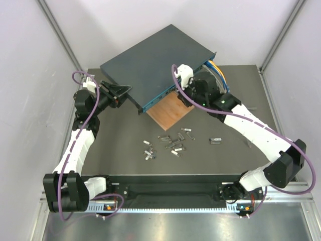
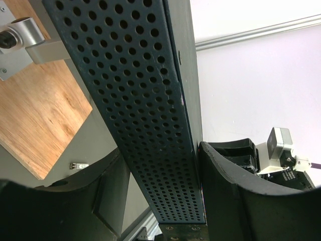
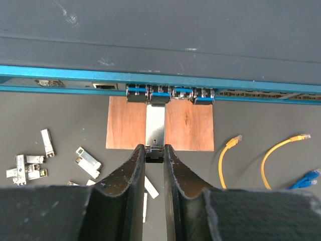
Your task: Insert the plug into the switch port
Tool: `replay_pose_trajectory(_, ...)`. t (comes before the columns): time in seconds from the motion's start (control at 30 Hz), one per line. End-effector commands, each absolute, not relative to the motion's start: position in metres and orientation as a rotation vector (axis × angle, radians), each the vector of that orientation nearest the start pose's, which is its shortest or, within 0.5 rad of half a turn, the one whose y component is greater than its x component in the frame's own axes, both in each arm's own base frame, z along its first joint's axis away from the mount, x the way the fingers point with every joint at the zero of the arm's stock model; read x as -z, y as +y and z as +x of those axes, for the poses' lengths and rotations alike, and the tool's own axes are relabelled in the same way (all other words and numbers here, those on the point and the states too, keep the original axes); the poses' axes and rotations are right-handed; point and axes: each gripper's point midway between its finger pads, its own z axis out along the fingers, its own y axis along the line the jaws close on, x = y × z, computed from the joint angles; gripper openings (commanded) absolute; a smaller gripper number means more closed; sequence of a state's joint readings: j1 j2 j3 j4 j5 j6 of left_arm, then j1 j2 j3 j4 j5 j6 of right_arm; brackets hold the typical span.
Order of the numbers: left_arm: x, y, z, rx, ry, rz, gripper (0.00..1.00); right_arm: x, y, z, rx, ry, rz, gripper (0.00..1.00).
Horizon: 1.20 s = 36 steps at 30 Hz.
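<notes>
Though a few small marks sit on the teal front face of the switch [image 3: 160,35] [image 1: 150,55], they are too small to read. It is held slantwise well above the table [image 1: 125,155]. Its long axis runs from near left to far right in the top view, and the teal face is turned toward the right arm. A thin brown board [image 1: 170,114] pokes out from under that face.

The left fingers [image 2: 225,201] are clamped across the thickness of the switch at its perforated end wall, one on each broad side.

The right fingers [image 3: 128,181] are closed on the tail of the plug [image 3: 155,123], a slim silver bar. Its long axis stands square to the teal face. Its nose points into the second socket from the left in a group of four blue-tabbed ones, and most of its body lies outside.

Loose silver modules [image 3: 30,168] lie scattered on the table to the left in the right wrist view. Yellow cables [image 3: 228,150] and a blue one [image 3: 308,178] lie to the right.
</notes>
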<state>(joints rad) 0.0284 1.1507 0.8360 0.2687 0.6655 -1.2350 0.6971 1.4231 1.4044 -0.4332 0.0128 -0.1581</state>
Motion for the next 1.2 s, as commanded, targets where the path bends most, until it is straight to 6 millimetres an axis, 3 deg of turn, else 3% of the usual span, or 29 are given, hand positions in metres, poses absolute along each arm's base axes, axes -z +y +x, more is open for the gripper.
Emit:
replay_pose_trajectory(0.0, -0.325, -0.13, 0.364, 1.372, 1.689, -0.468, 0.0, -0.32, 0.29, 0.346, -0.399, 1.738, -0.831, 0.0)
replay_pose_trajectory(0.33, -0.322, -0.13, 0.364, 1.373, 1.694, -0.472, 0.0, -0.343, 0.299, 0.357, -0.417, 1.697, -0.802, 0.0)
replay_pose_trajectory(0.77, -0.323, -0.13, 0.365, 1.374, 1.694, -0.47, 0.0, -0.346, 0.308, 0.366, -0.434, 1.682, -0.807, 0.01)
replay_pose_trajectory(0.93, -0.323, -0.131, 0.366, 1.373, 1.695, -0.466, 0.0, -0.337, 0.289, 0.36, -0.408, 1.725, -0.808, 0.21)
replay_pose_trajectory(1.17, -0.324, -0.131, 0.367, 1.374, 1.696, -0.462, 0.0, -0.314, 0.251, 0.351, -0.366, 1.818, -0.822, 0.37)
